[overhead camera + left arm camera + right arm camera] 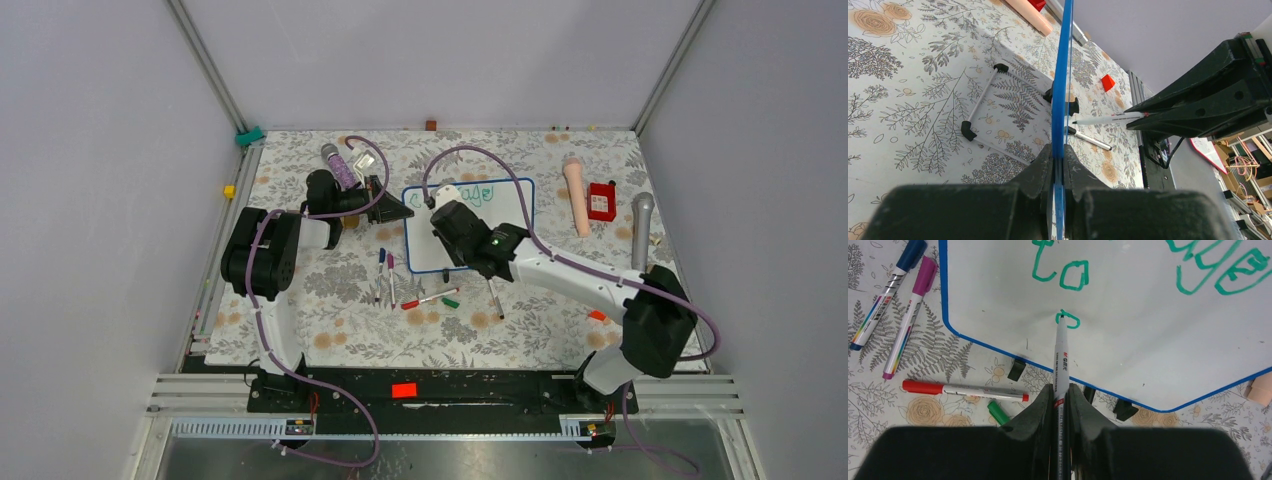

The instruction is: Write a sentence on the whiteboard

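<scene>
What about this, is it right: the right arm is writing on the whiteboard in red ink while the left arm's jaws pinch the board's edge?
Not quite: the ink is green, not red. The right wrist view shows the marker with its tip on green writing on the whiteboard. The rest holds.

Top view, centre: the right arm (560, 268) covers much of the whiteboard (515, 228), hiding most of the sentence (478, 193). Right wrist view: the upper frame edge crops its top line. Left wrist view: board edge-on, written face unseen.
</scene>
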Robot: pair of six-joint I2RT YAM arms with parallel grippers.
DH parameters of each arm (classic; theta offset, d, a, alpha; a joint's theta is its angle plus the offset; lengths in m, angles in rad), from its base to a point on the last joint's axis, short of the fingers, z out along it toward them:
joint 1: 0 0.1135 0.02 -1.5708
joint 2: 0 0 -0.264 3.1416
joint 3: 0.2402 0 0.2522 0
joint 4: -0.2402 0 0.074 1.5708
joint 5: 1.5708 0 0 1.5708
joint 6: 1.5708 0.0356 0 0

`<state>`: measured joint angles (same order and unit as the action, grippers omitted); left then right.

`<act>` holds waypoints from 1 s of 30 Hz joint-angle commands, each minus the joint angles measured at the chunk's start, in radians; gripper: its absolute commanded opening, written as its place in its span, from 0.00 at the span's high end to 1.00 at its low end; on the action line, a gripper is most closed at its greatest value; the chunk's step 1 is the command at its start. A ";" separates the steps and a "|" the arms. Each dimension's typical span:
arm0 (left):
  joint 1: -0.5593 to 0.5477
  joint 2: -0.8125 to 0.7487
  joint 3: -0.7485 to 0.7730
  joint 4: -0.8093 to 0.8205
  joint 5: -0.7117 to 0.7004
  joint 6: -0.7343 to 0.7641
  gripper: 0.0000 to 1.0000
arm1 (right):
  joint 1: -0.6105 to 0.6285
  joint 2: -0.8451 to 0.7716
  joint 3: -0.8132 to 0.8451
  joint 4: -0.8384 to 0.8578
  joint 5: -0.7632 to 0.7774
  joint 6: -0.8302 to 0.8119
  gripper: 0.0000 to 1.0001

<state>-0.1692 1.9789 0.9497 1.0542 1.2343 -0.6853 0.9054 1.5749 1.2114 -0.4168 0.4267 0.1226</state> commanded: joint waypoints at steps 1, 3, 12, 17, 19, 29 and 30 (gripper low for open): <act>-0.006 -0.014 0.023 0.042 0.065 0.029 1.00 | 0.000 -0.128 -0.067 0.088 0.000 -0.011 1.00; -0.006 -0.013 0.025 0.041 0.066 0.029 1.00 | -0.005 -0.140 -0.079 0.092 0.005 -0.006 1.00; -0.005 -0.012 0.027 0.040 0.071 0.029 1.00 | -0.041 -0.107 -0.062 0.056 -0.004 0.027 1.00; -0.006 -0.014 0.027 0.040 0.071 0.026 1.00 | -0.050 -0.082 -0.052 0.042 -0.015 0.038 1.00; -0.006 -0.012 0.027 0.040 0.073 0.029 1.00 | -0.052 -0.075 -0.051 0.042 -0.021 0.041 1.00; -0.006 -0.007 0.032 0.043 0.077 0.024 1.00 | -0.060 -0.037 -0.030 0.042 -0.005 0.054 1.00; -0.006 -0.008 0.032 0.044 0.077 0.024 1.00 | -0.062 -0.035 -0.029 0.039 0.000 0.056 1.00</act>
<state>-0.1692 1.9789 0.9497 1.0542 1.2350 -0.6857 0.8547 1.5261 1.1404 -0.3763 0.4019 0.1574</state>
